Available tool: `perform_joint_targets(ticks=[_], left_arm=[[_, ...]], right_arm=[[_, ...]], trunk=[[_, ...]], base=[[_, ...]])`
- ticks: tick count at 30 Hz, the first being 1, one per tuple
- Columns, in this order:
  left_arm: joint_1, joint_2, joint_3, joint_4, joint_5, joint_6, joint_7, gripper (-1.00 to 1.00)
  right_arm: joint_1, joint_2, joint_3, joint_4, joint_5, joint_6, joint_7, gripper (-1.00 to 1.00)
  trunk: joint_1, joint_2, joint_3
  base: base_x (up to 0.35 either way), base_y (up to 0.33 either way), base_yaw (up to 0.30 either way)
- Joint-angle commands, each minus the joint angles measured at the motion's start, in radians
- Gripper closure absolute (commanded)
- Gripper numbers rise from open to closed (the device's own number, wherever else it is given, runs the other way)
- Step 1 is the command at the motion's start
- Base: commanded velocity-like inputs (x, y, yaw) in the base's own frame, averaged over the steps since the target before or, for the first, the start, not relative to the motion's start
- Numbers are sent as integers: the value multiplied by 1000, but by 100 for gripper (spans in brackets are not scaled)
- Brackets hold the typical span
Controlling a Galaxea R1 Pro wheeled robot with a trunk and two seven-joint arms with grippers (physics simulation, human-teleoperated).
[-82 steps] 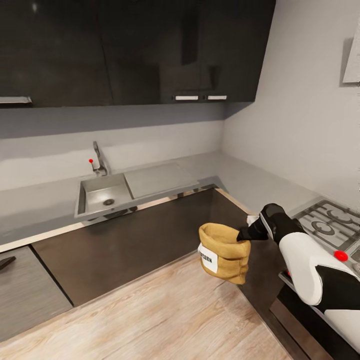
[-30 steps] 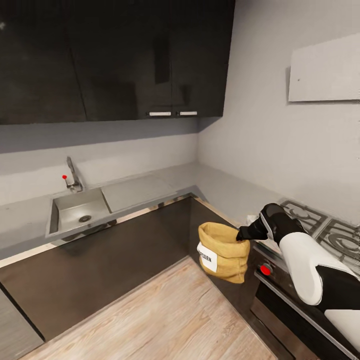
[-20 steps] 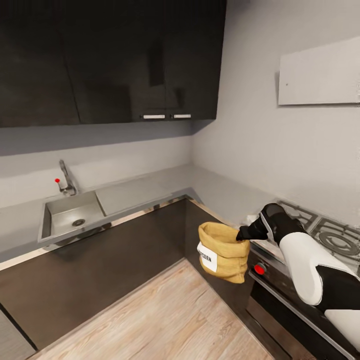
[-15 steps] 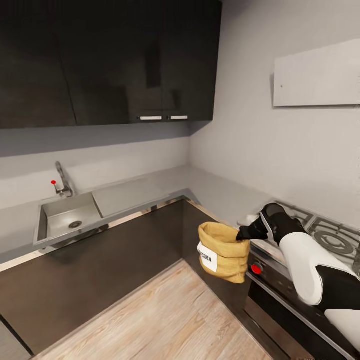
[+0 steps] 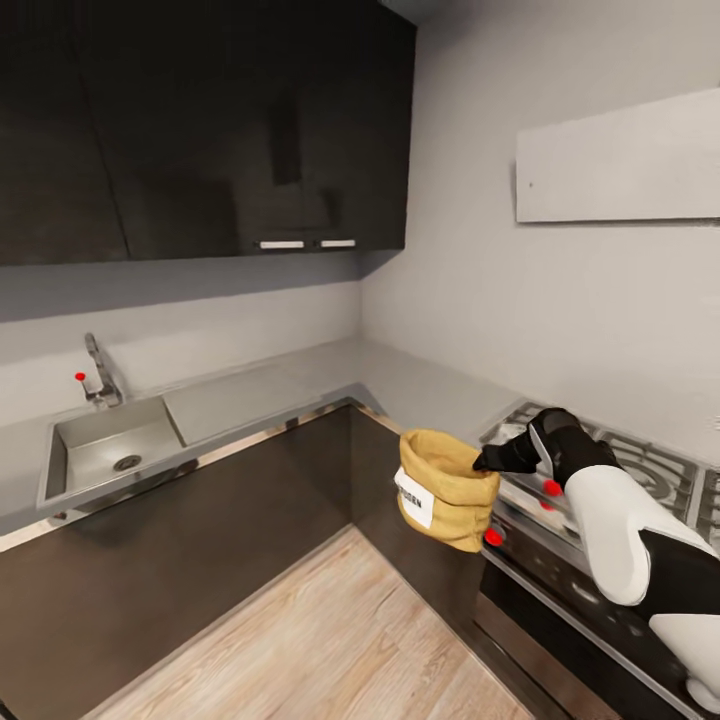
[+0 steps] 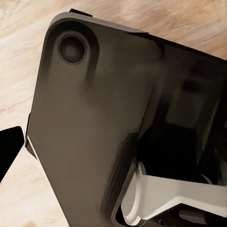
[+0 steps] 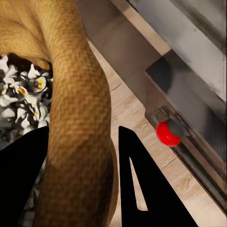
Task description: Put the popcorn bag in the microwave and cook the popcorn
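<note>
Popcorn bag [image 5: 446, 490]: a tan sack hanging in the air over the wooden floor [image 5: 330, 640], just in front of the stove's front edge, clear of the worktop [image 5: 300, 378].
Label [image 5: 415, 495]: a white patch on the sack's side with dark capitals; only the ending "ORN" can be read, the rest is too small.
Right claw [image 5: 484, 462]: its two dark fingers [image 7: 142, 184] are pinched on the sack's rolled rim, one inside the mouth and one outside, so it carries the bag by that rim.
Popcorn [image 7: 21, 90]: white and yellowish pieces lie inside the sack's mouth, seen in the right wrist view beside the rim.
Stove [image 5: 640, 480]: a gas hob with grey grates sits to the right of the sack, with red knobs [image 5: 493, 537] along its front; one red knob [image 7: 166, 134] also shows beyond the rim in the right wrist view.
Sink [image 5: 110, 450]: a steel basin set in the worktop, well apart from the sack, with a tap [image 5: 100, 372] behind it.
Upper cabinets [image 5: 200, 130]: dark and glossy, above the sink.
Left claw: I cannot tell whether it is wide or narrow; one dark fingertip [image 6: 9, 151] shows beside the robot's dark base [image 6: 94, 132] over the floor.
</note>
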Motion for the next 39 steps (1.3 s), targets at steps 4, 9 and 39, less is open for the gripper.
perform_joint_targets(ticks=[4,9,39], left_arm=[[0,0,3,0,4,-2,-1,-100],[0,0,2,-1,4,-2,-1,-100],[0,-3,12,1,9,-1,0,-100]], right_arm=[[-1,0,-10,-1,11,3,7,100],[1,-13,-11,3,11,-69,7,100],[2,-26,-11,2,12,-99,4,100]], trunk=[[0,-1,2],[0,-1,2],[0,-1,2]], base=[[0,0,-89],[0,0,-7],[-205,108,0]])
